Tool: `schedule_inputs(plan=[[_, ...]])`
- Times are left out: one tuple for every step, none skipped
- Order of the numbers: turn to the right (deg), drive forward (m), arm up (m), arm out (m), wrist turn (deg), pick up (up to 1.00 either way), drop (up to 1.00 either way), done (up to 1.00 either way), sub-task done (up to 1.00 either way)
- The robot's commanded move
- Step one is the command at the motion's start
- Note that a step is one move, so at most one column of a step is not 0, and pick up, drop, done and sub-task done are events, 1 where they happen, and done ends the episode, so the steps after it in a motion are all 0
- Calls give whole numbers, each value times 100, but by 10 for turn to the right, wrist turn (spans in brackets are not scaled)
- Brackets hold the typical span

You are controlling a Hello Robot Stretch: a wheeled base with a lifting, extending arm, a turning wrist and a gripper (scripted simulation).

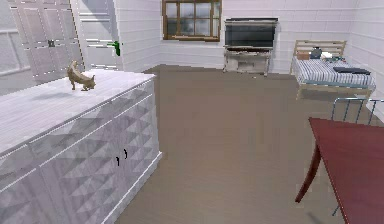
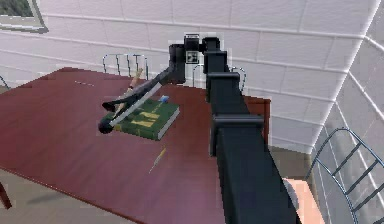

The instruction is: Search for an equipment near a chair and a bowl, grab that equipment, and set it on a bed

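Tabletop: a dark red table (image 2: 60,120) is taken as the landmark, and every place below is given from it.
Arm: the dark arm (image 2: 235,140) is stretched over the table from its near edge, judged so that the far side can be reached.
Gripper: the gripper (image 2: 125,105) is seen above the table's far half, its thin fingers slanted down across a green book (image 2: 155,122). Its state cannot be told, nor whether anything is held, since the book lies behind it.
Equipment: no shape can be named as the equipment with certainty. It is judged most likely to be the thin light stick at the gripper's far end, over the book.
Book: it lies flat on the table. Marks are seen on its cover, but none can be read.
Chairs: wire chairs (image 2: 125,65) are tucked at the table's far edge.
Cabinet: a white cabinet (image 1: 70,130) stands across the floor from the table.
Bed: the bed (image 1: 330,70) is set well beyond the table by the far wall, so a drive is judged necessary.
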Motion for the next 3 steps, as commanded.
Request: schedule_inputs(plan=[[0,0,0,0,-240,0,0,0,0],[0,0,0,-40,0,0,0,0,0],[-450,0,0,0,0,0,0,0,0]])
